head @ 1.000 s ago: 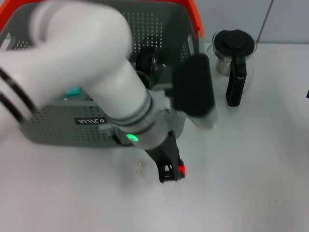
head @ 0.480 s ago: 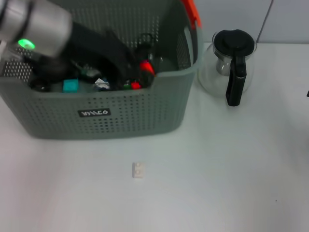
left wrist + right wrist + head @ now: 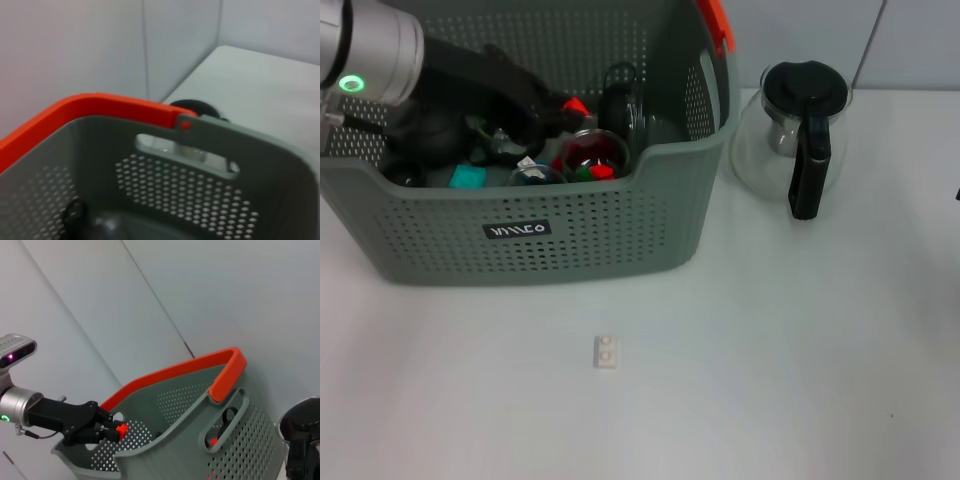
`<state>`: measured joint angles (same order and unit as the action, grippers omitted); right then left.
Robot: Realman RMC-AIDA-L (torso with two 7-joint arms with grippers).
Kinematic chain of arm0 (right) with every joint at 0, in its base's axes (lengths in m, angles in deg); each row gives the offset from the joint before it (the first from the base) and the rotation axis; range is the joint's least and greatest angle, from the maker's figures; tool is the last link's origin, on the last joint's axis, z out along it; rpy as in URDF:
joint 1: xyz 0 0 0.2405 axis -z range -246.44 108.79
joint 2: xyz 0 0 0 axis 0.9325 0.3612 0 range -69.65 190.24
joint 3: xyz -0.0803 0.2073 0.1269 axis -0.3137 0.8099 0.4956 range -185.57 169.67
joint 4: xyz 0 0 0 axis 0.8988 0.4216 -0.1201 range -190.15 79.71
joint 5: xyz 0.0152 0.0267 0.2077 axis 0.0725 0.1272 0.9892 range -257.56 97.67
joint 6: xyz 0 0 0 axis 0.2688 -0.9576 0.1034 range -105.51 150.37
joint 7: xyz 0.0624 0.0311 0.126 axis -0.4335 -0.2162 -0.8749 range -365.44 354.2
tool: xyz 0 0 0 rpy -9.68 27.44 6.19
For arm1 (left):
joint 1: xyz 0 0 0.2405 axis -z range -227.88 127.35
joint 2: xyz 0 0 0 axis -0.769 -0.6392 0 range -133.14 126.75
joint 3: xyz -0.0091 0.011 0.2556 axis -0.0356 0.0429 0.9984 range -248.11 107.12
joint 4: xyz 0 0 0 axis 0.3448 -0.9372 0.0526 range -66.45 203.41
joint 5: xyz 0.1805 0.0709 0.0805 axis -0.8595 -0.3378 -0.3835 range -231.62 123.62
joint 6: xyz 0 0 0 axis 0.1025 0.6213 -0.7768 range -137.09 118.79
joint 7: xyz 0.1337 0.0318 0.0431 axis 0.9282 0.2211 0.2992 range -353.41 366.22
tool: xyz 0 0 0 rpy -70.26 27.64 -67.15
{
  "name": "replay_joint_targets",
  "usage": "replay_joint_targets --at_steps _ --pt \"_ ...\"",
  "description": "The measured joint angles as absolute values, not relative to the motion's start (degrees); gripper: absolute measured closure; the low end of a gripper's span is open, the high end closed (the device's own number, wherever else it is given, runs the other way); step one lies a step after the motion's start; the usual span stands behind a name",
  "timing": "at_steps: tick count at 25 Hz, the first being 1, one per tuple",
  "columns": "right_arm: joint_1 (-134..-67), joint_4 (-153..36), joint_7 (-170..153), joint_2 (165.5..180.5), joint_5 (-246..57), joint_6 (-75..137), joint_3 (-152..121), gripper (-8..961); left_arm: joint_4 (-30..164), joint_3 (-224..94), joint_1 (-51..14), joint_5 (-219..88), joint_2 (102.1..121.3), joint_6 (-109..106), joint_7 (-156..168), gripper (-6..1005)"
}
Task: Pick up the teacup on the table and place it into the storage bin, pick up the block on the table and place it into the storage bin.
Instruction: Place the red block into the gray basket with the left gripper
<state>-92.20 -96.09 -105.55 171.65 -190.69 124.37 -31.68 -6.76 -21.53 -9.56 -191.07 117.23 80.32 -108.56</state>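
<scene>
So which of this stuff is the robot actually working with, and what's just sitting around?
Part of the job:
- large grey perforated storage bin with orange handle
- clear glass teacup, already inside the bin
- small white block, on the table in front of the bin
- left end effector, over the bin

Just lying about:
- glass pot with black lid
- small teal item in the bin
</scene>
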Motion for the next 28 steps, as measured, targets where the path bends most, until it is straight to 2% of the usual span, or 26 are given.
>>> replay_joint_targets --at_steps 4,12,21,28 --pt "-92.25 -96.09 -105.55 171.65 -190.69 124.38 -31.68 130 -6.52 -21.03 -9.22 -196.59 117.16 77.65 -109.78 818" --pt "-92.52 -96.09 -105.64 171.65 -190.69 124.5 -31.73 130 -5.64 -16.56 -8.91 -208.25 118.81 70.59 -113.1 818" --pt "-92.48 -96.09 -106.02 171.74 -190.69 124.73 -31.73 130 -5.07 -15.43 -8.65 -210.53 119.8 68.46 -114.38 816" --pt "-92.63 -96.08 -106.07 171.68 -190.69 124.74 -31.69 129 -14.88 -16.45 -13.73 -200.56 120.68 70.31 -113.93 579"
